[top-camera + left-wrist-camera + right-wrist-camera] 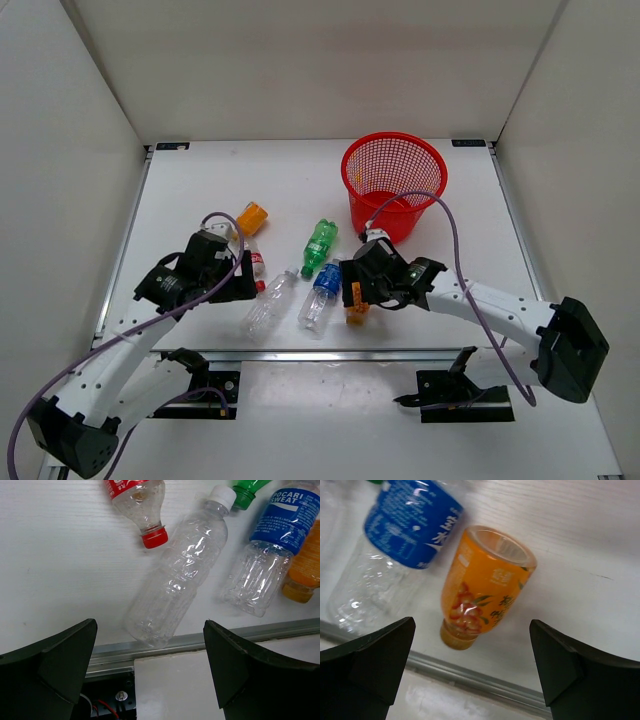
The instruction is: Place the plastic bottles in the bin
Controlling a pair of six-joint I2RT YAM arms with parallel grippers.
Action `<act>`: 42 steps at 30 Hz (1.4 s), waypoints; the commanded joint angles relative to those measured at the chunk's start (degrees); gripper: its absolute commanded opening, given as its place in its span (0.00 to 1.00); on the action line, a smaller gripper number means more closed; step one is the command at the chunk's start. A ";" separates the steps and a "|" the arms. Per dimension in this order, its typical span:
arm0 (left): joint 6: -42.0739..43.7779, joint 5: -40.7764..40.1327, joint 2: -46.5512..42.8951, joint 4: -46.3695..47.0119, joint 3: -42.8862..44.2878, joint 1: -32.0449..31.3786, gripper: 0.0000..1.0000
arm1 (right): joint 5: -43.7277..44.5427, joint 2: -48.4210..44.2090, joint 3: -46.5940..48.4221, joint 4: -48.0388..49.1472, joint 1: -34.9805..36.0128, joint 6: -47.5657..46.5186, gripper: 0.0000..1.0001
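The red mesh bin point(393, 160) stands at the back right. Six bottles lie on the table: an orange one point(251, 217), a green one point(320, 245), a red-labelled one point(257, 266), a plain clear one point(269, 303), a blue-labelled one point(321, 293) and a second orange one point(355, 304). My left gripper point(236, 286) is open and empty, hovering left of the plain clear bottle point(176, 580). My right gripper point(366, 290) is open and empty, just above the second orange bottle point(487, 585), which lies beside the blue-labelled bottle point(405, 535).
A metal rail point(330, 354) runs along the table's near edge, close to the bottoms of the nearest bottles. White walls enclose the table at the left, back and right. A purple cable point(450, 225) arcs from the right arm past the bin.
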 commanded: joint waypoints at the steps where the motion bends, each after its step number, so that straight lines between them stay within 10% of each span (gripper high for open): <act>1: 0.56 2.72 -0.32 2.58 -0.17 -0.44 0.99 | 6.02 1.87 -2.53 5.25 -0.35 3.22 0.96; 5: 1.00 2.56 2.05 4.08 1.05 -2.19 0.99 | 4.96 5.21 -4.73 10.35 -2.98 3.04 0.90; 19: 2.41 4.39 12.41 10.41 7.12 -8.27 0.98 | -2.66 -7.42 -3.36 9.57 -4.67 -6.88 0.13; 27: 4.07 4.23 13.65 10.94 7.03 -7.12 0.99 | -14.27 -3.75 20.27 5.88 -3.68 -24.89 0.10; 38: 6.54 7.12 25.41 13.48 12.83 -13.27 0.98 | -12.35 14.95 42.27 7.37 -29.00 -34.32 0.14; 42: 7.50 8.09 31.22 14.54 16.69 -16.69 0.99 | -11.82 19.28 44.30 7.10 -34.00 -34.93 0.36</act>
